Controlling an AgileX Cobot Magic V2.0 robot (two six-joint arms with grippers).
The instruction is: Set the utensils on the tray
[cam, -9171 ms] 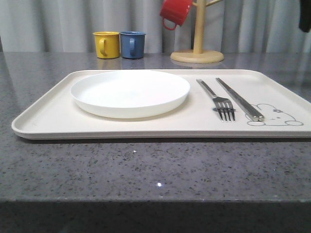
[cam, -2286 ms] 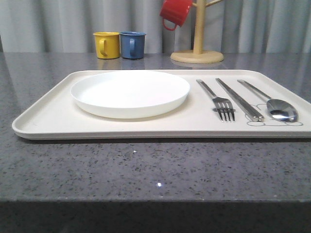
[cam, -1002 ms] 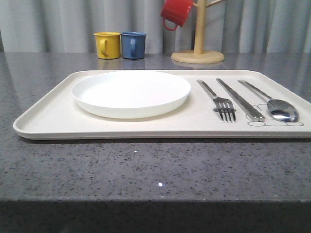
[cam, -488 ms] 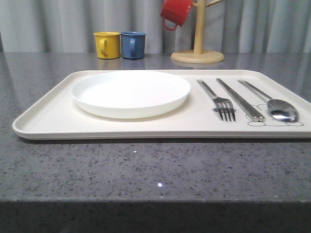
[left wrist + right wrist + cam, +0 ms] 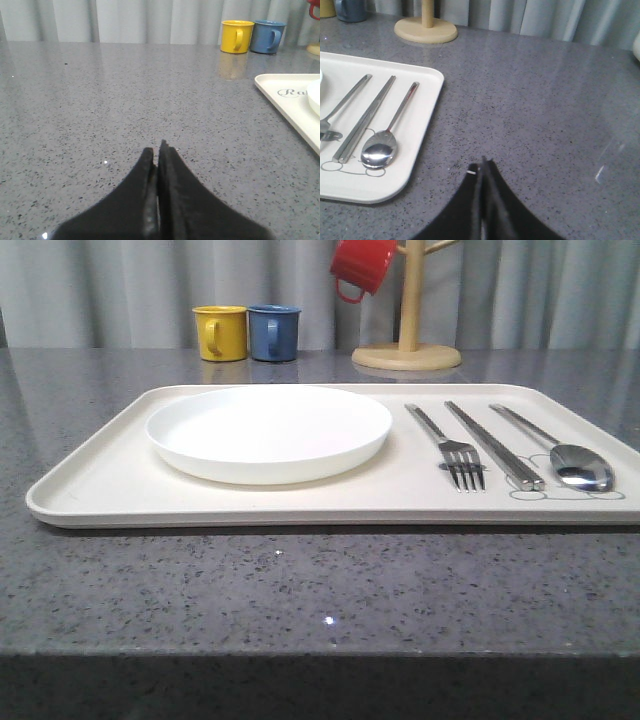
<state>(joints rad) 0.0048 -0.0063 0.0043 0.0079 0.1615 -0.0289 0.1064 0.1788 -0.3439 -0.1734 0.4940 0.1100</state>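
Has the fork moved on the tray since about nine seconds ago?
No. The fork lies in the same place as before, between the white plate and the chopsticks, its prongs near the tray's front edge.

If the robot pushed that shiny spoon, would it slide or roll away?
The slim silver metal spoon looks smooth and lies flat on the smooth cream rectangular tray, so it would probably slide easily. Its oval bowl might make it rock or swivel rather than roll. It looks stiff, and the tray's low rim should stop it.

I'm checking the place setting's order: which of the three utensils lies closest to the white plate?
The fork, four tines toward the camera, lies right beside the plate. The chopsticks come next; the spoon is farthest.
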